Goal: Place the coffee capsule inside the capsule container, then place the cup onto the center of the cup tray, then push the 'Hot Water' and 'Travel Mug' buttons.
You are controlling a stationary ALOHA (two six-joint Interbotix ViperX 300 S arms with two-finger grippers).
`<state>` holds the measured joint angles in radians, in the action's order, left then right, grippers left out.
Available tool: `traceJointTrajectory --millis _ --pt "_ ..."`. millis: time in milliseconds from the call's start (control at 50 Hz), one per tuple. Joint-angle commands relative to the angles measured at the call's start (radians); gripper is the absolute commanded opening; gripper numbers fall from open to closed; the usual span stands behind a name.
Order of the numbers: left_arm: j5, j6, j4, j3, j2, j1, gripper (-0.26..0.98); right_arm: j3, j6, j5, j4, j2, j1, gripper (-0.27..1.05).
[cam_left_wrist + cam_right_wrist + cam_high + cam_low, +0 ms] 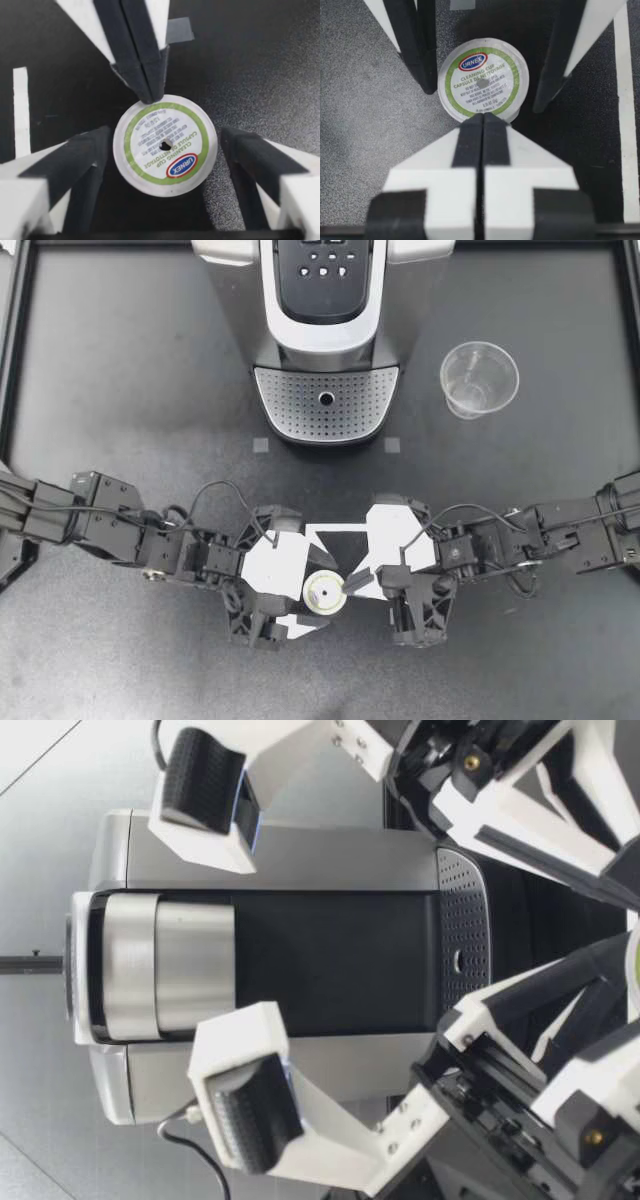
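**Capsule stands between my released left pincer's fingers**

My left pincer [314, 593] is released. Its two fingers [82, 165] stand on either side of the capsule [324, 591], one right at the rim and the other just clear of it. I cannot tell whether the nearer one actually touches.

The capsule stands on the table [120, 390] with its foil lid up and a small hole in the middle of the foil.

My right pincer [352, 584] is clenched on nothing, with its fingers pressed flat together. Their joined tip touches the capsule's rim on the side away from my left pincer's wrist. The two pincers point at each other and meet at the capsule.

White tape lines [20, 115] lie on the table beside and beneath both pincers.

The machine [325, 330] stands well beyond both pincers, with its perforated tray [290, 400] facing them. The cup [479, 379] stands upright beside the machine, well apart from my right pincer and farther still from my left.
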<state>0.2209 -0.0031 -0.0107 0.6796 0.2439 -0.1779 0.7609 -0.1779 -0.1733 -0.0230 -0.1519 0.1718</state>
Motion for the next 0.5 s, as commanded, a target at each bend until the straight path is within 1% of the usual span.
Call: traceJointTrajectory --millis 0,200,320,480 --pt "0.009 0.002 0.002 -0.02 -0.015 -0.005 0.67 -0.02 0.0 -0.003 0.0 0.015 0.005 0.04" --pt "0.009 0.002 0.002 -0.028 -0.017 -0.006 0.51 -0.02 -0.003 -0.003 0.0 0.021 0.003 0.04" --pt "0.008 -0.002 0.002 -0.021 -0.02 -0.006 0.48 -0.02 -0.009 0.003 0.0 0.037 0.003 0.04" --pt "0.003 -0.006 0.0 -0.009 -0.035 -0.006 0.48 -0.014 -0.025 0.025 0.009 0.092 0.003 0.04"
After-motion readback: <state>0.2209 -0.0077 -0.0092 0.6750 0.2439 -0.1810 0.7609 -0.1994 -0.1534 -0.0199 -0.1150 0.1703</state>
